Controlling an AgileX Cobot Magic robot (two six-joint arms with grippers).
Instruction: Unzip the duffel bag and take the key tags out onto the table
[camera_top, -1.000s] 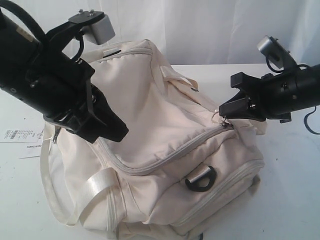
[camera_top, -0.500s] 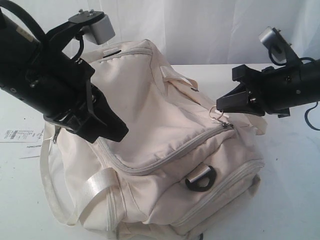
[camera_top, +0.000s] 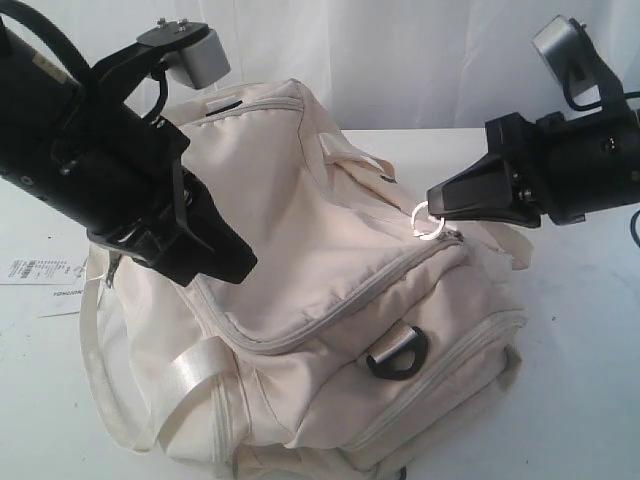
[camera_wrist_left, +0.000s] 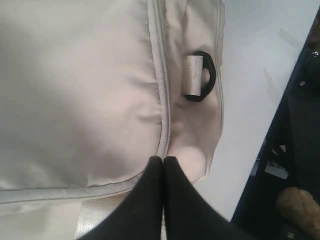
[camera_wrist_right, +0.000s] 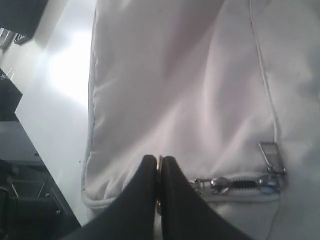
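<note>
Exterior view: cream duffel bag (camera_top: 330, 270) lying on the desk (camera_top: 590, 380), zipper (camera_top: 340, 305) looking closed. Right gripper (camera_top: 432, 203) with jaws pressed together, pinching the pull ring (camera_top: 428, 222) at the zipper's end. Left gripper (camera_top: 238, 262) with jaws shut on nothing visible, tip above the fabric at the other end. Key tags not seen, probably inside. Risks: ring slipping from so thin a pinch; bag dragging along if weakly held.

Both arms matte black. Left gripper (camera_top: 238, 266): tapered wedge fingers; right gripper (camera_top: 436, 196) likewise. Left wrist camera (camera_top: 196, 56), a silver box on a black bracket, upper left; right wrist camera (camera_top: 558, 38), upper right. Black cable (camera_top: 48, 32) loops top left.
</note>
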